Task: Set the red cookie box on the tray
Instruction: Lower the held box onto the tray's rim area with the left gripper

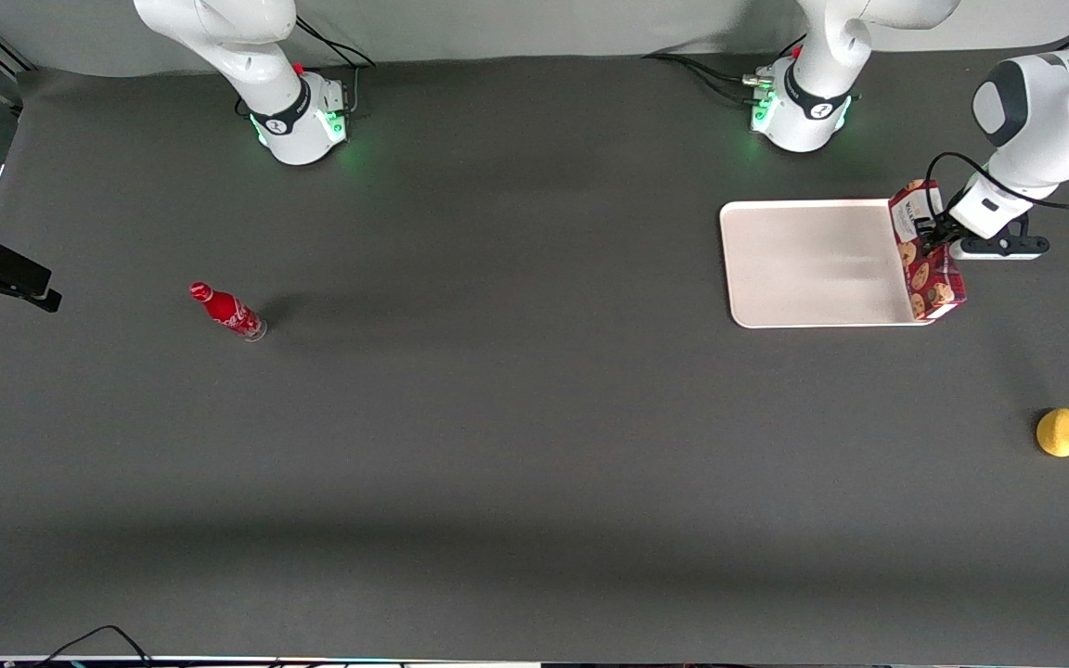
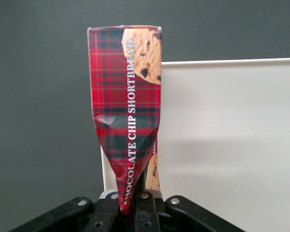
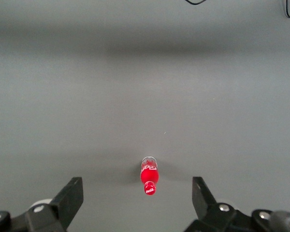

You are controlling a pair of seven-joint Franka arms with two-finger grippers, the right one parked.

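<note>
Carrying is done: your gripper [image 2: 134, 205] pinches the red cookie box [image 1: 926, 252] at the tray [image 1: 813, 264] edge, seemingly still lifted; you have yet to set it down inside.

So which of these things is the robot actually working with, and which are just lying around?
In use:
- red cookie box, pinched and dented in the gripper, over the tray's edge
- tray, nothing on it yet

Just lying about:
- small red bottle, toward the parked arm's end
- yellow lemon, nearer the front camera than the tray

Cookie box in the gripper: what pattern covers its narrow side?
Red tartan plaid on the red cookie box, clearest in the left wrist view.
</note>
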